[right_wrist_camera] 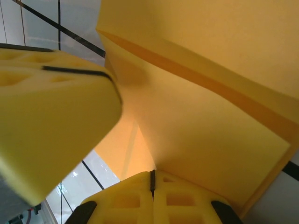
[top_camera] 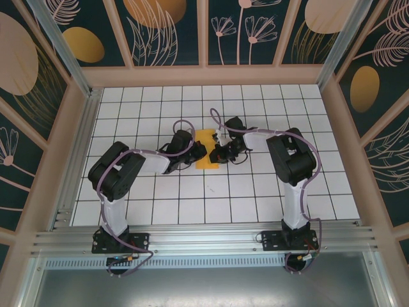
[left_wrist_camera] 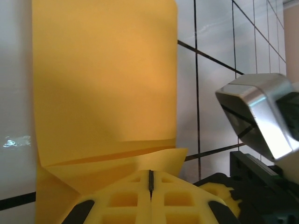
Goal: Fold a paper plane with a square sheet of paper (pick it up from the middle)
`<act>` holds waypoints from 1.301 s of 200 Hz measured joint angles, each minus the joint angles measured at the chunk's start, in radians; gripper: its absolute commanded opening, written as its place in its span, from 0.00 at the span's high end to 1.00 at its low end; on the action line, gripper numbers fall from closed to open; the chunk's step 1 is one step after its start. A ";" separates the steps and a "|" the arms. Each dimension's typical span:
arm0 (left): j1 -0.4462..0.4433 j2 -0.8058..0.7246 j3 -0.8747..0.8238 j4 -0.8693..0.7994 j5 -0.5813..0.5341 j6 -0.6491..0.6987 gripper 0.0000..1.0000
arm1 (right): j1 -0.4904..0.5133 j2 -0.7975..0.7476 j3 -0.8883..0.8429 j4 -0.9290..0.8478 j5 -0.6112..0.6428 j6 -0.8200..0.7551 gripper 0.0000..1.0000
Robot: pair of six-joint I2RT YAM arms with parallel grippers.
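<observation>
The square sheet of paper [top_camera: 206,153], orange and partly folded over, lies on the grid table [top_camera: 192,192] between my two grippers. My left gripper [top_camera: 199,152] is at its left edge and my right gripper [top_camera: 218,153] at its right edge. In the left wrist view the sheet [left_wrist_camera: 103,79] stretches away flat. A curled flap [left_wrist_camera: 163,161] rises right at the shut left gripper [left_wrist_camera: 151,179]. In the right wrist view the sheet [right_wrist_camera: 210,116] arches up from the shut right gripper [right_wrist_camera: 152,179], its creases meeting at the tips. The left fingers [right_wrist_camera: 51,116] are close by. The paper plane is out of view.
Wooden walls with leaf-patterned panels [top_camera: 204,25] enclose the white grid table on three sides. A metal rail [top_camera: 204,240] carries both arm bases at the near edge. The right arm's shiny wrist housing [left_wrist_camera: 261,116] sits close to the left gripper's right.
</observation>
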 measured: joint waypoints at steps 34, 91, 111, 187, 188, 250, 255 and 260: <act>0.000 0.035 -0.009 0.021 0.002 -0.015 0.99 | 0.000 0.000 0.000 0.000 0.000 0.001 1.00; -0.004 0.038 -0.010 0.027 -0.021 -0.013 0.98 | -0.001 0.000 0.000 -0.001 0.000 -0.004 1.00; -0.004 0.043 -0.010 0.040 -0.023 -0.013 0.99 | -0.007 0.000 -0.005 0.001 -0.008 -0.009 1.00; -0.012 0.051 -0.004 0.048 -0.042 -0.002 1.00 | -0.037 -0.027 -0.060 0.019 -0.040 -0.055 1.00; -0.012 0.052 -0.004 0.048 -0.042 -0.002 1.00 | -0.037 -0.027 -0.061 0.019 -0.040 -0.056 1.00; -0.013 0.056 0.002 0.051 -0.043 -0.001 0.99 | -0.048 -0.050 -0.094 0.011 -0.045 -0.096 1.00; -0.013 0.056 0.002 0.051 -0.043 -0.001 0.99 | -0.048 -0.054 -0.098 0.012 -0.045 -0.096 1.00; -0.013 0.056 0.002 0.051 -0.043 -0.001 0.99 | -0.048 -0.058 -0.104 0.010 -0.045 -0.097 1.00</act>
